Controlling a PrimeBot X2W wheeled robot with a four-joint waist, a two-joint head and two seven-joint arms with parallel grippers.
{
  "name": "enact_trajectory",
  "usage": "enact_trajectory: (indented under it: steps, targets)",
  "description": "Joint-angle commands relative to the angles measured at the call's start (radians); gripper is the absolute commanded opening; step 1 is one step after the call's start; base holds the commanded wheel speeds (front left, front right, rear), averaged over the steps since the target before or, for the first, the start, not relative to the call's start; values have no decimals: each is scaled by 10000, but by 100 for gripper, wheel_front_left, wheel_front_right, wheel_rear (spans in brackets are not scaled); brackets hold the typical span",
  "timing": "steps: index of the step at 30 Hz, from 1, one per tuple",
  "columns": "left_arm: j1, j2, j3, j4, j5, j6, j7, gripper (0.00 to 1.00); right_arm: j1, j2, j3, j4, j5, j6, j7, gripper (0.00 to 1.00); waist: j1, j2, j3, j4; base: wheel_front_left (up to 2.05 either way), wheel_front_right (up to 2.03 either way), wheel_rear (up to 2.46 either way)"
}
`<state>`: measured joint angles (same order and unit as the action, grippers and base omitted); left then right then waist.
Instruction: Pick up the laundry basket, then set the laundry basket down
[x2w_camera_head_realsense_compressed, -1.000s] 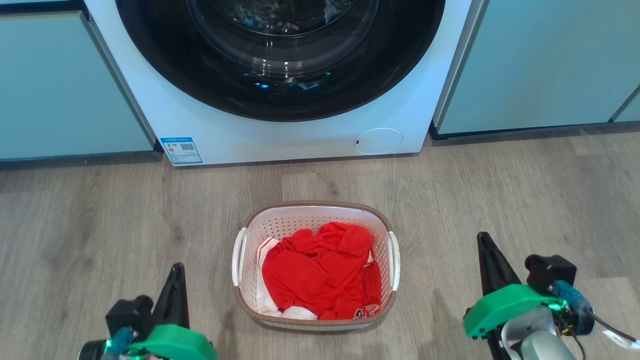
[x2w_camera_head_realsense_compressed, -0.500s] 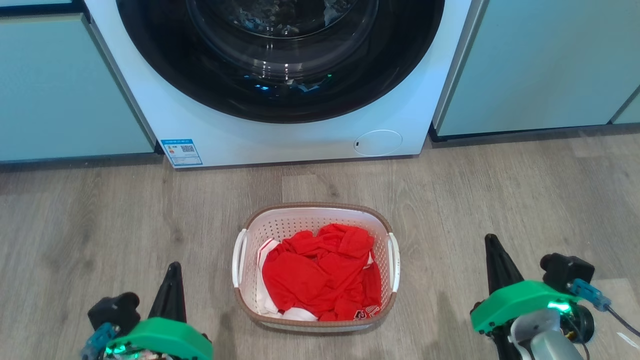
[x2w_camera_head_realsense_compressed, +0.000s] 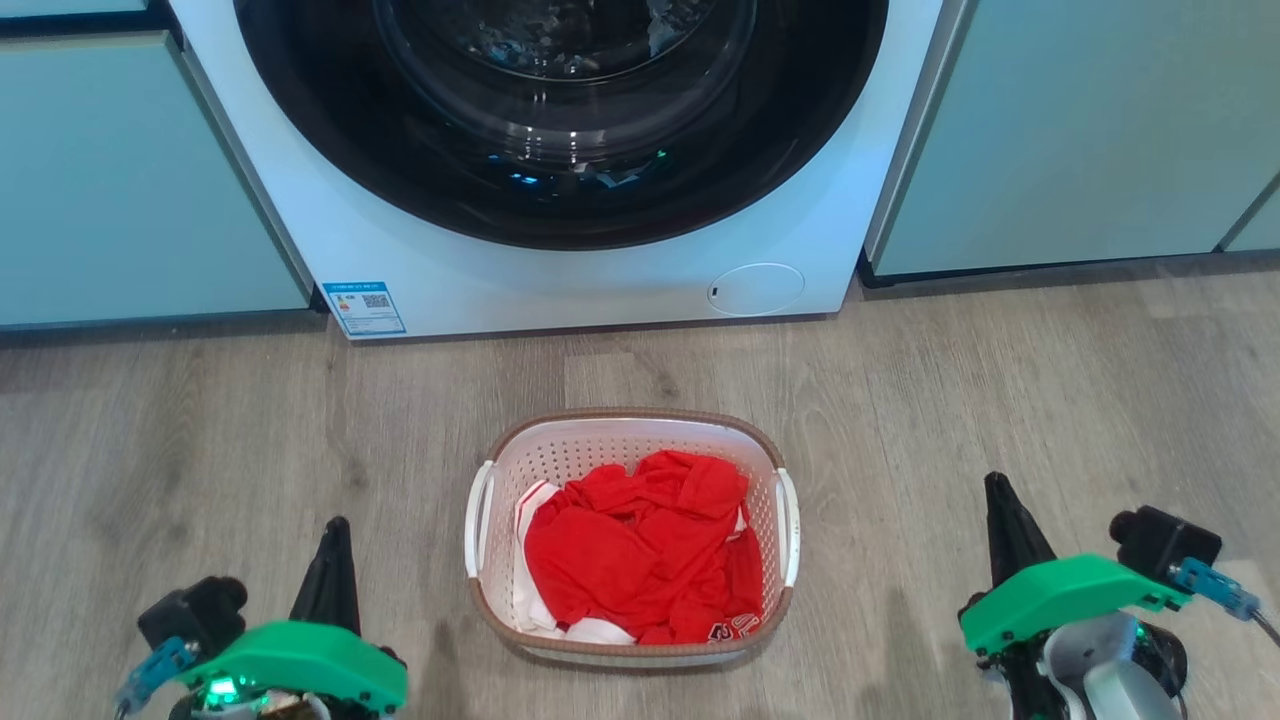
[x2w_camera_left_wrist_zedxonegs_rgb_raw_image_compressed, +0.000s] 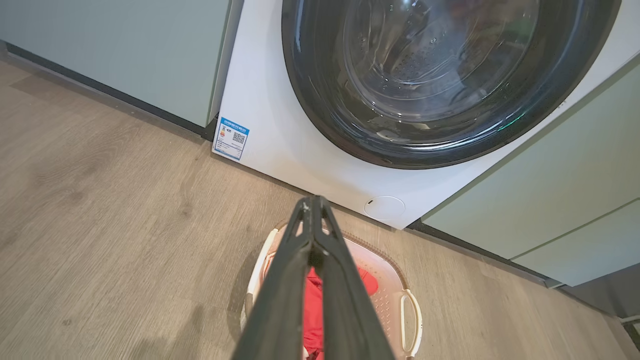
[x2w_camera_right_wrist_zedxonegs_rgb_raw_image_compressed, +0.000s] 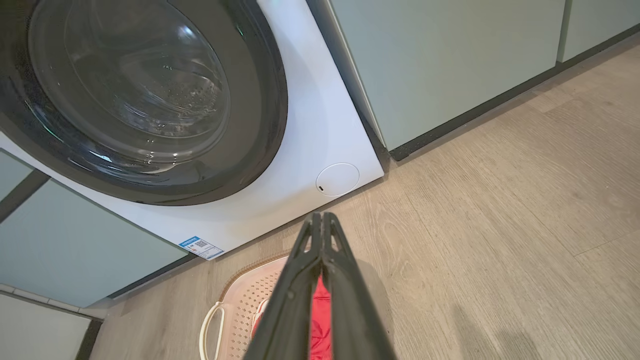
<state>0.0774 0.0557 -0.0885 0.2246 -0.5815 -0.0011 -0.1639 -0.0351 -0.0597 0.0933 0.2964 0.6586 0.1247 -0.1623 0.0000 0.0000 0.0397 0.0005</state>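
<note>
The laundry basket (x2w_camera_head_realsense_compressed: 760, 450) stands on the wooden floor in front of the washing machine, white and perforated with a brown rim and white side handles, holding red and white clothes (x2w_camera_head_realsense_compressed: 640, 550). My left gripper (x2w_camera_head_realsense_compressed: 335, 530) hangs to the basket's left, shut and empty, well clear of the handle. My right gripper (x2w_camera_head_realsense_compressed: 995, 485) hangs farther off on the basket's right, also shut and empty. In the left wrist view the closed fingers (x2w_camera_left_wrist_zedxonegs_rgb_raw_image_compressed: 300, 280) cover part of the basket (x2w_camera_left_wrist_zedxonegs_rgb_raw_image_compressed: 390, 295). In the right wrist view the closed fingers (x2w_camera_right_wrist_zedxonegs_rgb_raw_image_compressed: 300, 285) hide part of the basket (x2w_camera_right_wrist_zedxonegs_rgb_raw_image_compressed: 240, 300).
A white washing machine (x2w_camera_head_realsense_compressed: 600, 280) with a dark round door (x2w_camera_head_realsense_compressed: 560, 110) stands just behind the basket. Pale green cabinets (x2w_camera_head_realsense_compressed: 130, 170) flank it on both sides. Wooden floor (x2w_camera_head_realsense_compressed: 1050, 380) stretches left and right of the basket.
Both grippers have drifted outward, away from the basket, the left one to the left and the right one to the right. The basket stays put.
</note>
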Motion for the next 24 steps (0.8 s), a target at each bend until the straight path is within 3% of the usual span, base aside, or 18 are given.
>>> enact_trajectory:
  steps: [1,24]
  targets:
    - [-480,117,186,-264,-236,-87,51,0,-427,-137,-40,-373,234,18,34,0,0,0,-3,0,0,0,0]
    - [-832,150,564,-151,-2990,-408,685,0,-494,-176,-439,-420,2809,29,644,0,0,0,-99,-1,0,0,0]
